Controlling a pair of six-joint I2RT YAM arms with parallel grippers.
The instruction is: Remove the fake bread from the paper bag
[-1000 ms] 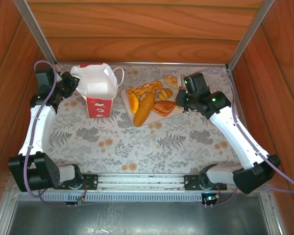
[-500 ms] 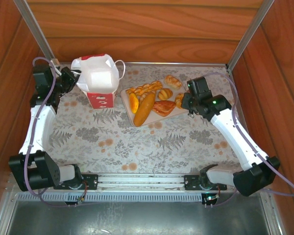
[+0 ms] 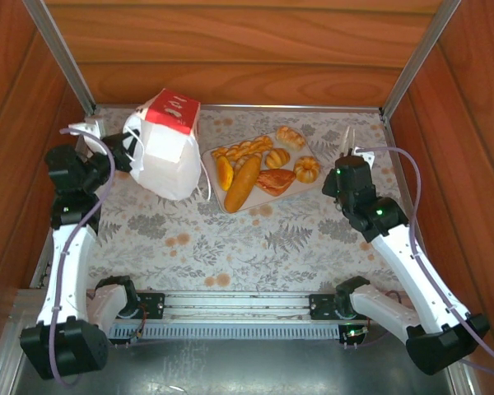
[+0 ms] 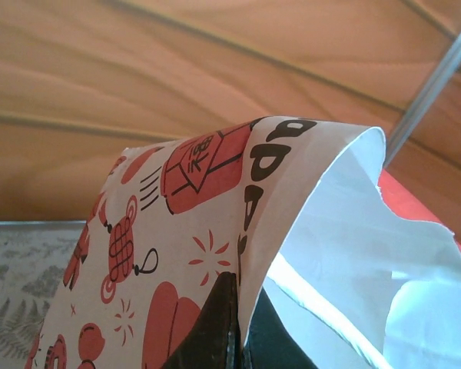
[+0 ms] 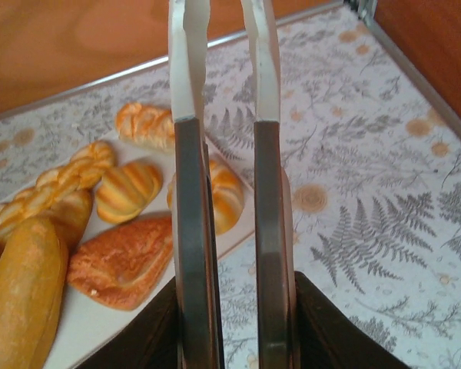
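- Your left gripper is at the back left of the tabletop, clamped on the white rim of the paper bag.
- In the left wrist view, the bag's paper wall runs down between that gripper's dark fingers, which are pinched tight on it.
- The bag is tipped over, with its red band uppermost toward the back wall and its white body hanging below. You cannot tell whether it touches the tabletop.
- The fake bread lies on the flat beige tray, just right of the bag. It includes a braided loaf, a long roll, a flat brown pastry and several round buns.
- Your right gripper hovers just right of the tray, well above the nearest round bun and not touching it.
- In the right wrist view, its fingers stand a little apart with nothing between them. The bread and tray are beyond them to the left.
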